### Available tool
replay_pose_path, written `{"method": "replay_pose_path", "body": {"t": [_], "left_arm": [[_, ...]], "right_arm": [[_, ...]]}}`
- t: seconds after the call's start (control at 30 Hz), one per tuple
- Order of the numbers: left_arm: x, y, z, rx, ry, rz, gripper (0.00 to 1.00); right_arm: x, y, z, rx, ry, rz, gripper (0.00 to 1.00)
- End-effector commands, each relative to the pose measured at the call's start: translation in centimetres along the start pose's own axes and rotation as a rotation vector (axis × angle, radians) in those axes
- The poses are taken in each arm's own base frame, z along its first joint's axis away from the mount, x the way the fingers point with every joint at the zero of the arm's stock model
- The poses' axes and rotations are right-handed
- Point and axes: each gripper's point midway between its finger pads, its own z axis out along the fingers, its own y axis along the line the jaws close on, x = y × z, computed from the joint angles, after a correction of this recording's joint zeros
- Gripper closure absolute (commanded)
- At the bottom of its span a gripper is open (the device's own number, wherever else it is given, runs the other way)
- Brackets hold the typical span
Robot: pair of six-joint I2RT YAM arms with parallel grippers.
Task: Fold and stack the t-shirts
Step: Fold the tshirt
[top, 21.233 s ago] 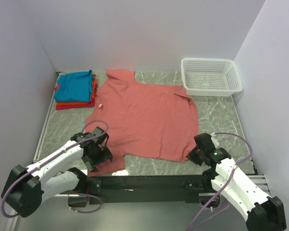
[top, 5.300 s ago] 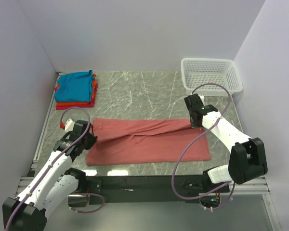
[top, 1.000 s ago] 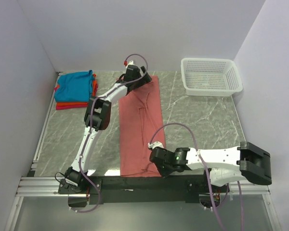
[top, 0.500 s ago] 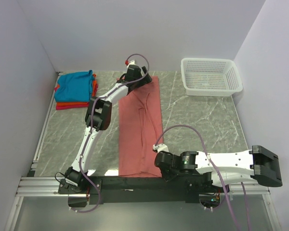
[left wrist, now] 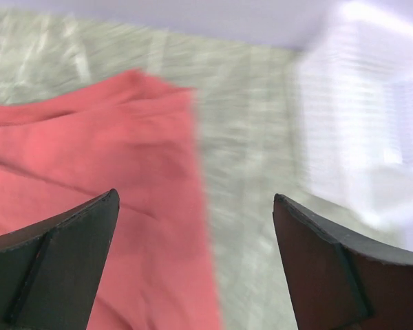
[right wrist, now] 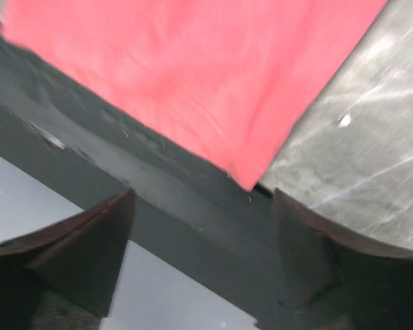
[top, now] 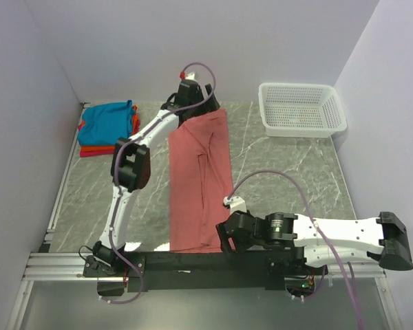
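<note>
At the far end, left end effector point(left wrist: 193, 268): the fingers are spread with nothing between them, and you hover just over the far end of the salmon-pink t-shirt point(top: 199, 179).
At the near edge, right end effector point(right wrist: 196, 254): it is also spread and empty, poised above the shirt's near right corner. That corner reaches the black rail point(right wrist: 158, 199).
Salmon-pink t-shirt: it lies flat as a long narrow strip, running far to near down the middle of the tabletop point(top: 282, 165).
Folded stack point(top: 107, 127): teal sits on top of orange and red at the far left, well apart from the strip.
Basket point(top: 303, 110): it sits at the far right, clear of both arms.
Step in hand: as I judge it, the lengthwise folds are done and you are setting up the crosswise fold.
Next move: lower each end effector, pinch only the cloth at a corner, then carry one end over the other with the edges square. Stacking follows.
</note>
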Motion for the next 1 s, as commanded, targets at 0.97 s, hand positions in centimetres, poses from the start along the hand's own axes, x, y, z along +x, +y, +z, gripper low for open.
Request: {"method": "replay_pose_path", "body": {"t": [0.97], "left_arm": [[34.2, 9.3, -39.2, -0.393, 0.640, -0.358, 0.04]], "right_arm": [[0.6, -1.4, 3.4, -0.107, -0.021, 0.374, 0.31]]}}
